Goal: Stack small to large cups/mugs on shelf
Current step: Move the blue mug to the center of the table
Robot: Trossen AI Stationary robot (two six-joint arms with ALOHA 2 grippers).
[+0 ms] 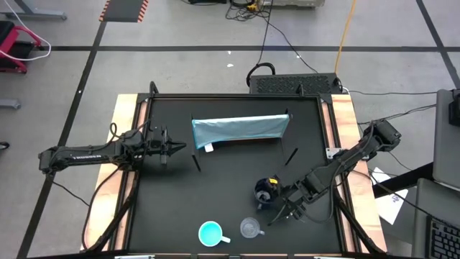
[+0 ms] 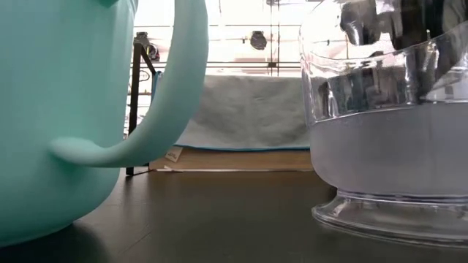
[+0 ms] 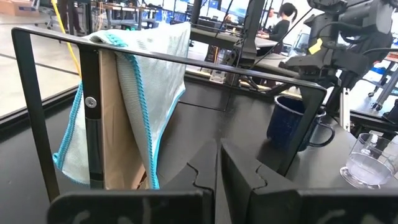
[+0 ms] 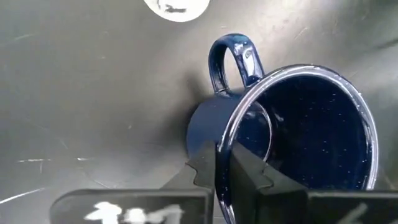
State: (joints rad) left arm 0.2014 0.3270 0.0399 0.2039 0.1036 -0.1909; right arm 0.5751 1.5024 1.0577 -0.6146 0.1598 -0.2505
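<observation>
Right gripper (image 4: pixel 224 177) clamped on the rim of the navy mug (image 4: pixel 298 137), one finger inside the wall, one outside, as the right wrist view shows; handle points away from the fingers. In the high view that gripper (image 1: pixel 279 196) sits at the near right of the black table (image 1: pixel 165 208), touching the navy mug (image 1: pixel 264 191), which stands upright on the table top. Clear mug (image 1: pixel 249 229) just near-left of it, close but apart; turquoise mug (image 1: pixel 210 233) further left along the near edge, handle toward the clear one. Low view is filled by the turquoise mug (image 2: pixel 66 117) at left and the clear mug (image 2: pixel 387 131) at right, both upright on the table, with the shelf (image 2: pixel 248 113) far behind between them. Shelf (image 1: pixel 239 129) stands in the far middle of the table, a light blue cloth-like panel on a thin black frame, white tag (image 1: pixel 208 148) at its near left corner. Left gripper (image 1: pixel 175 149) fingers together, holding nothing, hovering at mid left, just left of the shelf end; its wrist view shows the closed fingers (image 3: pixel 239 168) pointing along the shelf (image 3: pixel 130 99).
</observation>
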